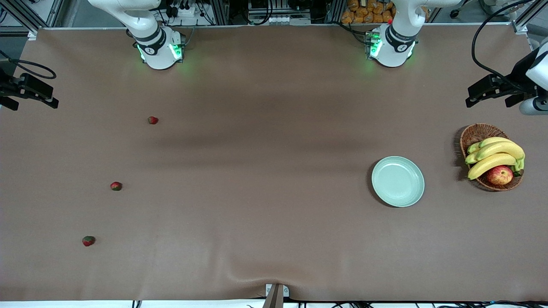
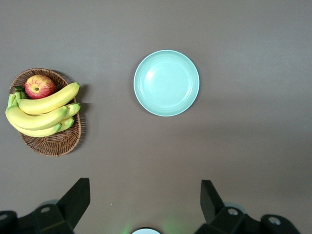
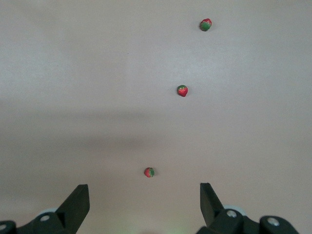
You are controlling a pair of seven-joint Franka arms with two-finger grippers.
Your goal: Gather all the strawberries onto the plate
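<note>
- Three strawberries [image 1: 153, 120] [image 1: 116, 186] [image 1: 88, 241] lie scattered toward the right arm's end of the table.
- The plate [image 1: 398, 181] sits bare beside a fruit basket [image 1: 475, 134].
- Left gripper [image 2: 145, 200] and right gripper [image 3: 144, 201] both hang high, fingers apart, holding nothing.

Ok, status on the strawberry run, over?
Left gripper open, high over the table near the pale mint-green round plate. Right gripper open above three small red strawberries, all on the table. Plate bare. Nothing in the way.
</note>
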